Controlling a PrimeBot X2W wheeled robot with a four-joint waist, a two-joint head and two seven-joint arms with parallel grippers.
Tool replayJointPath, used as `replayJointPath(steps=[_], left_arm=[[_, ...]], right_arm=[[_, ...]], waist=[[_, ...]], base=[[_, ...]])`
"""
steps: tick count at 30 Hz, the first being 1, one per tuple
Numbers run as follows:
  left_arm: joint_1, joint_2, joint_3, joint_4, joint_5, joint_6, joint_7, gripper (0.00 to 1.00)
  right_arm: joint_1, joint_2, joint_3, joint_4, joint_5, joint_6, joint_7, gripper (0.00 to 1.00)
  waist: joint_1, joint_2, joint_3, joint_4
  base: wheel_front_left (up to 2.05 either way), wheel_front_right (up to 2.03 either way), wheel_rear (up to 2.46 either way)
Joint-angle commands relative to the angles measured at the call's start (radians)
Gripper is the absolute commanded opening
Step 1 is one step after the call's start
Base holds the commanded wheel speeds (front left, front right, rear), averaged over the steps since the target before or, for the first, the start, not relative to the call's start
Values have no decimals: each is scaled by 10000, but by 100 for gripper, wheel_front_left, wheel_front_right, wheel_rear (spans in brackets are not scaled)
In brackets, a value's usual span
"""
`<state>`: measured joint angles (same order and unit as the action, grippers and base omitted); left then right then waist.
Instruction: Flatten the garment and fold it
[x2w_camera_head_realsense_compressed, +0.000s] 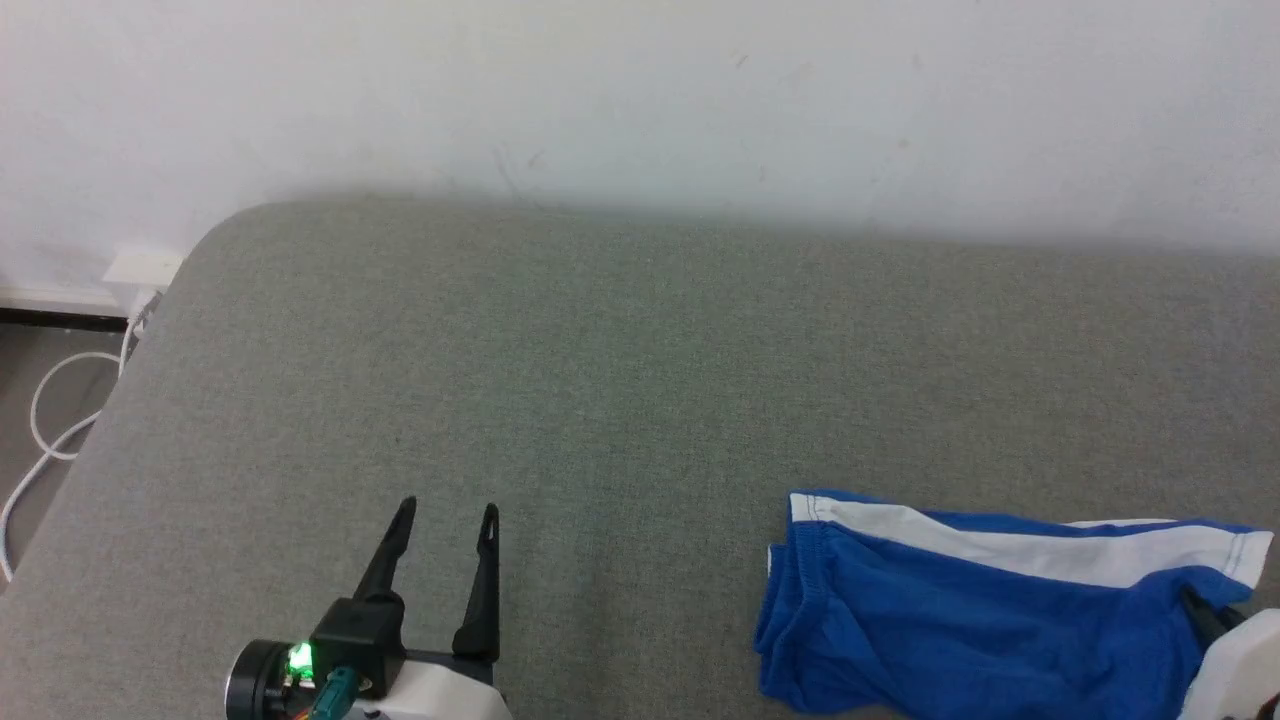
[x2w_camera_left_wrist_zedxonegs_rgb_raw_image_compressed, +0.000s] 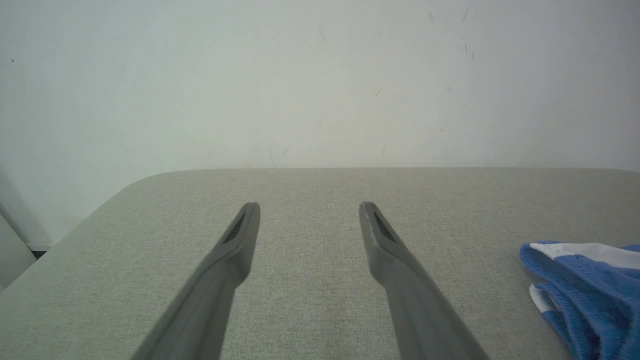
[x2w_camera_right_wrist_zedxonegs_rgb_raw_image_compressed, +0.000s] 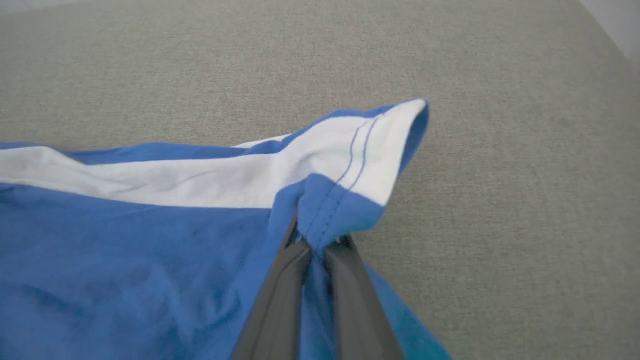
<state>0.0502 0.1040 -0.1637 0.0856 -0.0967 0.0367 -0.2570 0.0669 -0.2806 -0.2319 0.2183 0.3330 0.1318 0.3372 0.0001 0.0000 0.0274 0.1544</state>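
Closest to my head camera sits the left pincer (x2w_camera_head_realsense_compressed: 447, 508), low at the left, its two dark fingers spread wide with nothing between them but the bare grey padded surface (x2w_camera_head_realsense_compressed: 640, 380). Off to that pincer's left, past the rounded corner of the surface, a white cable (x2w_camera_head_realsense_compressed: 45, 430) loops on the floor. It is well apart from the pincer and, as I judge, no hindrance. Ahead of its tips runs open grey cloth up to the pale wall (x2w_camera_head_realsense_compressed: 640, 90). Nothing stands between it and the garment (x2w_camera_head_realsense_compressed: 950, 620), which lies well to its right. The garment is folded over, with the waistband end toward the pincer and the white stripe along the far side.

Further right, the right pincer (x2w_camera_right_wrist_zedxonegs_rgb_raw_image_compressed: 317, 239) is closed tight on the garment's leg hem, at the corner just below where the white stripe ends. Blue cloth puckers out past the closed tips, and the rest of the shorts trail away to its left on the surface.

My worry is that bite. It looks small and close to the edge of soft fabric, so a brisk pull could slip the hem out. I also cannot tell whether the fingers hold one layer or both; one layer alone would open the leg rather than spread it. With the left pincer idle and nothing pinning the waistband, a tug from the right would, I think, drag the whole garment instead of flattening it. I would bring the left across first.
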Motion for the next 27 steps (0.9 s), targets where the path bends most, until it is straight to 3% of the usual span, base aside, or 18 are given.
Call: replayJointPath(steps=[1,9,15,21,27], left_arm=[[177,-38,56,71,85,-58,-47,100],[197,-253,139,124,41,-136,-47,100],[79,-395,239,-107,-121,-252,-47,100],[-50,-457,298,-152,-81,-322,-47,100],[-211,-490,322,-57,-37,-429,-47,100]], right_arm=[[175,107,146,-387,177,-11,226,0],[771,586,1445,-2659,1035,-11,1636,0],[622,1522,1932,-3432,1727,-11,2495,0],[162,2050,2466,-3402,1955,-11,2627,0],[-500,2246,2819,-2289,1693,-11,2316,0]], waist=[[-1,0,-100,-41],[-1,0,-159,170],[-1,0,31,524],[-1,0,230,857],[-1,0,464,1095]], base=[[0,0,0],[0,0,0],[0,0,0],[0,0,0],[0,0,0]])
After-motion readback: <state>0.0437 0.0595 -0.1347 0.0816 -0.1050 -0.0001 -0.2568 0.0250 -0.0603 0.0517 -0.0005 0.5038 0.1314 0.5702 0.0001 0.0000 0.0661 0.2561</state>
